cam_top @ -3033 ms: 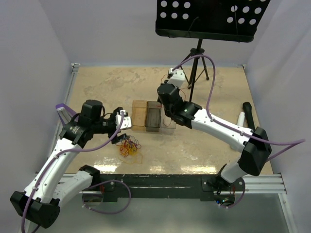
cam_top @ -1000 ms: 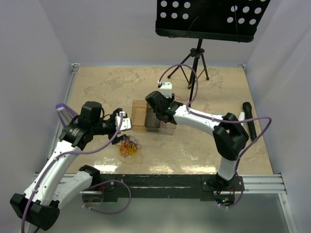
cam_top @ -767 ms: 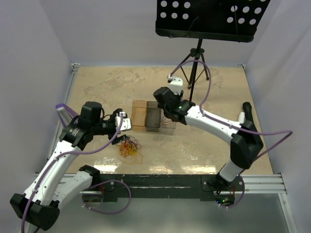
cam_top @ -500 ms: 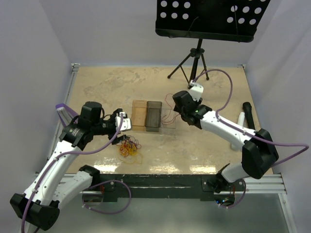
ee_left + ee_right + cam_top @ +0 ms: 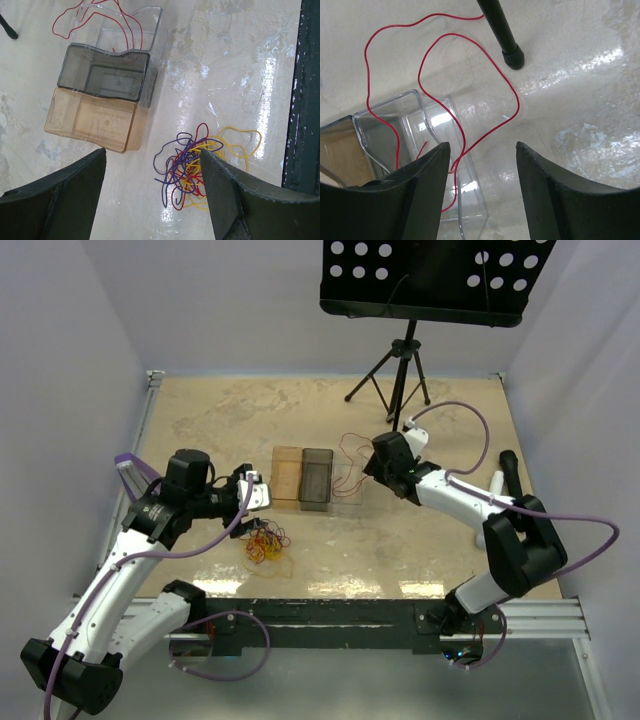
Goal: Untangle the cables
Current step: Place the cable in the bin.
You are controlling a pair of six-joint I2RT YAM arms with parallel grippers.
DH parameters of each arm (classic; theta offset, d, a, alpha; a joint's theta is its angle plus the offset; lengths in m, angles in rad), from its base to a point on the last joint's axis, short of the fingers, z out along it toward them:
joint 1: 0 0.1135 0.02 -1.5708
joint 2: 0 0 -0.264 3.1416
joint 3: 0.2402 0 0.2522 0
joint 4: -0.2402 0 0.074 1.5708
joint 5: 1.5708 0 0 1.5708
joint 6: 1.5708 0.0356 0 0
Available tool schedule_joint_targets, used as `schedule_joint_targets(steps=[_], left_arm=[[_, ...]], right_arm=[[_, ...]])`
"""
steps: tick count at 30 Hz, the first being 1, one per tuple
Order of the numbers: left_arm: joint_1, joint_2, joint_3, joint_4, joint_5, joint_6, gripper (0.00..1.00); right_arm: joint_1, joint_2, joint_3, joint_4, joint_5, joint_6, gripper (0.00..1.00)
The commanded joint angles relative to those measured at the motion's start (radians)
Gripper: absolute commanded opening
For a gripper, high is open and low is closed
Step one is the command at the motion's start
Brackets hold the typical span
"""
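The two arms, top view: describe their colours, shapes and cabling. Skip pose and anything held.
Both the left arm and the right arm have white tubular links joined by bulky black joint housings. A thick lilac cable loops loosely along each arm. The left gripper and the right gripper have broad, matte black, wedge-shaped fingers.

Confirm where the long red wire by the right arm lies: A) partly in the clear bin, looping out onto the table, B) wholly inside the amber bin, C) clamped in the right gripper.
A: the red wire dips into the clear bin and loops out over the table; the right gripper is open, holding nothing.
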Motion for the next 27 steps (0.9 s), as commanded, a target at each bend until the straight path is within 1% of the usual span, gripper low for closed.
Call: schedule_joint_targets(steps=[1, 6, 8, 13, 15, 19, 20, 22, 27], left_arm=[[0.002, 0.001, -0.004, -0.002, 0.033, 0.016, 0.8], [0.002, 0.007, -0.006, 0.001, 0.036, 0.017, 0.8], [0.002, 0.007, -0.007, -0.001, 0.035, 0.019, 0.8], [0.002, 0.01, -0.021, 0.004, 0.038, 0.02, 0.8], [0.002, 0.01, -0.027, 0.004, 0.038, 0.02, 0.8], [0.002, 0.009, -0.041, 0.013, 0.042, 0.019, 0.79], [0.002, 0.009, -0.043, 0.013, 0.043, 0.017, 0.8], [0.002, 0.012, -0.044, 0.016, 0.046, 0.017, 0.79], [0.002, 0.02, -0.043, 0.024, 0.056, 0.011, 0.79]], right_arm=[[-0.003, 0.046, -0.002, 0.085, -0.05, 0.05, 0.59], [-0.003, 0.106, 0.03, 0.091, -0.04, 0.068, 0.57], [-0.003, 0.125, 0.031, 0.102, -0.032, 0.073, 0.55], [-0.003, 0.143, 0.019, 0.123, 0.0, 0.1, 0.43], [-0.003, 0.125, -0.001, 0.148, 0.014, 0.11, 0.34], [0.0, 0.045, -0.036, 0.168, 0.081, 0.103, 0.02], [0.005, 0.013, -0.047, 0.169, 0.101, 0.097, 0.0], [0.017, -0.047, -0.06, 0.165, 0.155, 0.091, 0.0], [0.054, -0.219, -0.077, 0.15, 0.232, 0.042, 0.0]])
